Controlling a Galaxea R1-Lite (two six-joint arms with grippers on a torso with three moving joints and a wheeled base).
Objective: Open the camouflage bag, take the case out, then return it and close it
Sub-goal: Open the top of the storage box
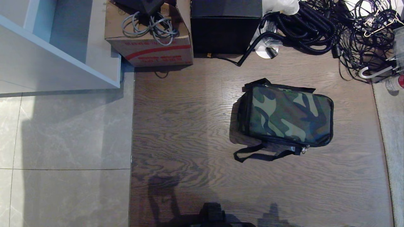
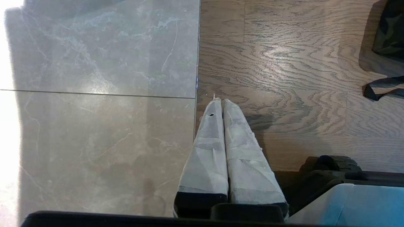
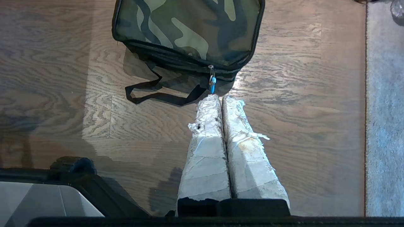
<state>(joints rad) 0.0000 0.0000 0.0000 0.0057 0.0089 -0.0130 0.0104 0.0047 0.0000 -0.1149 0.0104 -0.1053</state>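
1. The right gripper (image 3: 221, 98), its two fingers wrapped in frayed white tape, is pressed closed with nothing between the pads; it hangs above the wood-grain plank floor (image 3: 300, 94), tips just short of the bag's zipper pull.
2. The left gripper (image 2: 221, 101), wrapped in the same white tape, is likewise closed and empty, hanging over the seam where the wood planks meet the grey marbled floor tiles (image 2: 94, 63).
3. The boxy soft camouflage bag (image 1: 285, 115), green-patterned on top with black sides, sits zipped shut on the wood floor towards its right side, well clear of the clutter along the far edge. Its black strap (image 1: 258, 155) lies looped on the floor at the near side.
4. Only the right wrist view shows the small blue tab on the zipper pull (image 3: 212, 82); the head view shows just a silver glint there. The left wrist view catches only one corner of the bag and a strap loop.
5. Only the head view shows the far edge: a brown cardboard box with red print and grey cables (image 1: 148, 34), a plain black cube box (image 1: 225, 26) beside it, and a tangle of black coiled hoses and wires (image 1: 318, 26).
6. Neither gripper appears in the head view.
7. The case is in no view.
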